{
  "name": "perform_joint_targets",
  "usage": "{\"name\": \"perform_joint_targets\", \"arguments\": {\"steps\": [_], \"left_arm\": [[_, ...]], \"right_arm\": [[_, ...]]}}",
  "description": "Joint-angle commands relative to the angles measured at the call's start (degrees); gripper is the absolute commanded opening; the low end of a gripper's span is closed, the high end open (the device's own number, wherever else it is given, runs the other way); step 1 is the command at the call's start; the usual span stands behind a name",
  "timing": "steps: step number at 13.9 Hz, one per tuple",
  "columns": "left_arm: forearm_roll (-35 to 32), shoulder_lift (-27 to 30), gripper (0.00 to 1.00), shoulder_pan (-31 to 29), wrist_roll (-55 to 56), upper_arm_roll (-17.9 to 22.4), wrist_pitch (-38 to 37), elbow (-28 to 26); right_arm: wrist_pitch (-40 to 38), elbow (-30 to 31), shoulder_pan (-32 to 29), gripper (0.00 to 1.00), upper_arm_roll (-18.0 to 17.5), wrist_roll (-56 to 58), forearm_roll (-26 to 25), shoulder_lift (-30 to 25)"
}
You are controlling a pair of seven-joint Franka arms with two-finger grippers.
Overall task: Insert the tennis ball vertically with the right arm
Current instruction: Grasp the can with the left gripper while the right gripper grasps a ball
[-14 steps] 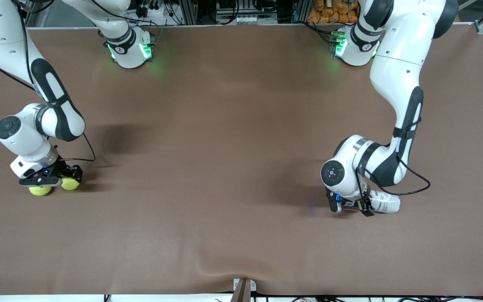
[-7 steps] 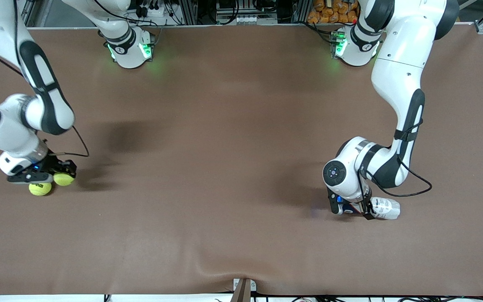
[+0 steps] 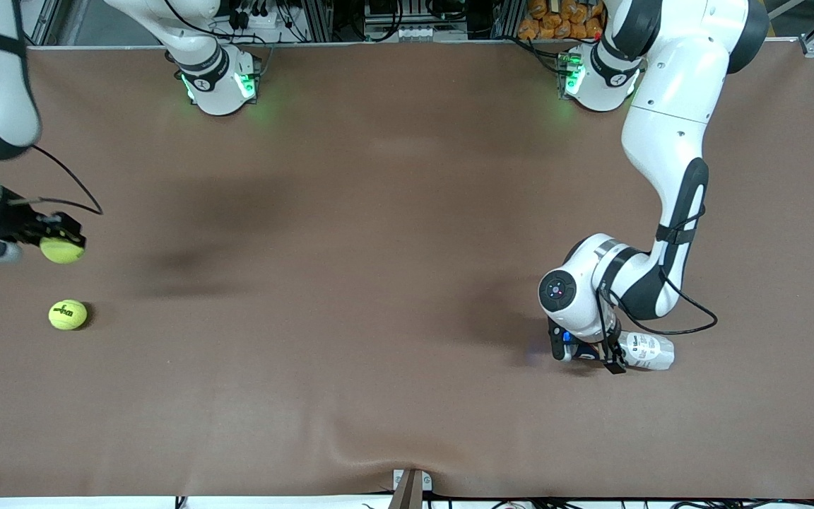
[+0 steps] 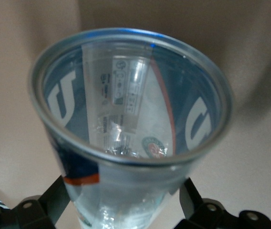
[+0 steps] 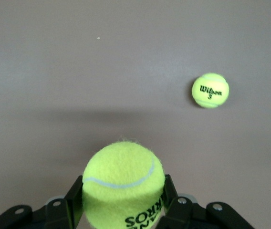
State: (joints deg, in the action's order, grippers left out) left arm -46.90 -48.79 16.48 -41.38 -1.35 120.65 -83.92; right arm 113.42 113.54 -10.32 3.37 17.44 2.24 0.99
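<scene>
Holding one tennis ball [image 5: 123, 183] between my right gripper [image 3: 54, 240] fingers, closed on it at its sides, up in the air over the right arm's end of the table [image 3: 379, 212]. A second tennis ball [image 3: 68, 314] lies on the cloth, apart from the held one and untouched. The left gripper [image 3: 591, 350] is open round a clear ball tube [image 4: 130, 124] low at the left arm's end; the left wrist view looks straight into its open mouth, empty inside as far as I can see. Judgement: I must carry the ball across, centre it over that mouth once the tube stands upright, descend straight, and let go only when the ball sits within the rim. Risk: an off-centre ball catches the rim.
</scene>
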Motion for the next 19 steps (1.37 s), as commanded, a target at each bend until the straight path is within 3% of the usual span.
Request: {"name": "perform_joint_targets", "arguments": {"steps": [1, 3, 4, 5, 6, 9, 10, 14, 17, 19], "left_arm": [[-1.53, -1.04, 1.0, -0.14, 0.24, -0.15, 1.08, 1.22], [-1.79, -1.04, 1.0, -0.14, 0.16, -0.15, 1.17, 1.22], [-1.88, -1.04, 0.93, -0.14, -0.19, -0.15, 1.17, 1.3], [-2.23, -1.04, 0.77, -0.14, -0.2, -0.15, 1.17, 1.3], [-2.32, -0.96, 0.69, -0.14, -0.2, -0.15, 1.17, 1.39], [-2.32, -0.34, 0.65, -0.05, -0.28, -0.15, 1.08, 1.48], [-2.4, 0.01, 0.59, 0.13, -0.89, -0.24, 1.17, 1.57], [-1.71, 1.32, 0.58, 0.74, -1.6, -0.67, 1.08, 1.74], [1.53, 5.1, 0.58, 0.39, -1.6, -6.02, -0.75, 1.57], [8.01, 6.59, 0.58, 0.39, -1.17, -8.49, -1.47, 1.65]], "right_arm": [[-9.67, -4.98, -1.28, 0.14, -0.21, -0.21, 0.83, -1.77], [-16.79, -9.28, -1.46, 0.14, -0.21, -0.21, 0.75, -2.92], [-20.4, -11.74, -1.37, 0.14, -0.12, -0.21, 0.75, -3.36], [-23.57, -13.94, -1.46, 0.13, -0.03, -0.3, 0.66, -3.62], [-26.64, -16.31, -1.46, 0.13, -0.03, -0.82, 0.14, -3.63], [-31.94, -22.12, -1.55, 0.13, 0.14, -0.74, -0.04, -3.63], [-32.82, -23.09, -1.63, 0.13, 0.06, -0.82, -0.04, -3.63], [-31.6, -23.28, -1.02, 0.13, -0.38, -1.35, 0.04, -3.01], [-31.6, -23.28, -0.5, 0.13, -0.73, -1.35, -0.22, -3.1], [-31.51, -23.36, 1.6, 0.13, -0.82, -1.61, -1.36, -3.1]]}}
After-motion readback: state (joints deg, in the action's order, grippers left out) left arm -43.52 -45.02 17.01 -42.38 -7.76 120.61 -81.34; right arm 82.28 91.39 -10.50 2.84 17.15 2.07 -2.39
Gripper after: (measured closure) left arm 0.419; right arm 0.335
